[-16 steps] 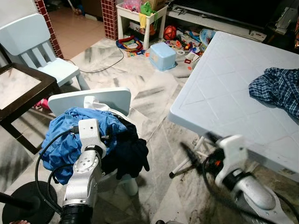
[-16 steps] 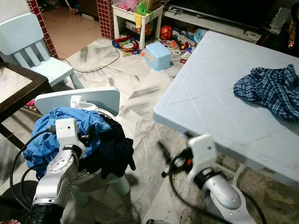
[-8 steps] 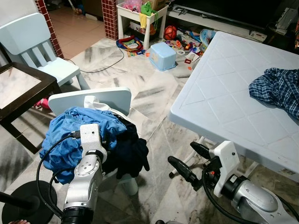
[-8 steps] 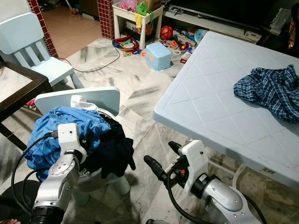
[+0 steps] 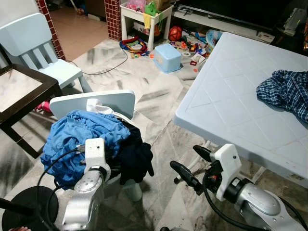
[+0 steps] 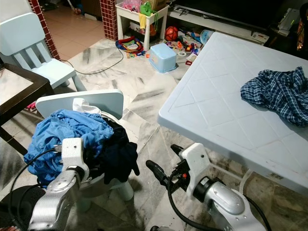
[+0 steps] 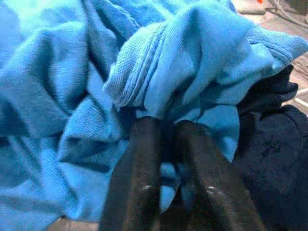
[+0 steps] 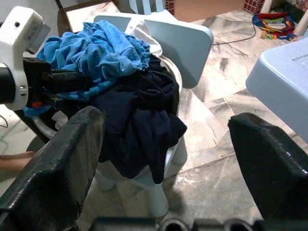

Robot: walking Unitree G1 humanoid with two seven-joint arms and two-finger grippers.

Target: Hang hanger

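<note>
- Left gripper (image 7: 166, 144) now lower and nearer the robot than half a second ago, drawn back toward 6 o'clock in the head views; fingers pressed together, with a fold of the blue garment (image 5: 72, 139) bunched around their tips. Cannot be told for certain whether cloth is actually pinched between them.
- Right gripper (image 5: 192, 166) shifted only slightly toward 9 o'clock, low over the marble floor (image 5: 144, 86) below the near edge of the pale blue plastic table (image 5: 231, 96); fingers spread wide and empty, aimed at the laundry pile.
- Meaning for the task — probably a pull on the blue garment to lift it off the heap on the white child's chair (image 5: 91, 103), a dark navy garment (image 5: 137, 159) lying just beside it at 3 o'clock.
- Hanger itself: nowhere made out among the clothes, so its place, heading and long axis cannot be told — possibly buried in the pile, a guess only.
- Plaid shirt (image 5: 286, 91) crumpled on the table at 2 o'clock, well apart from both grippers.
- Task judged barely begun.
</note>
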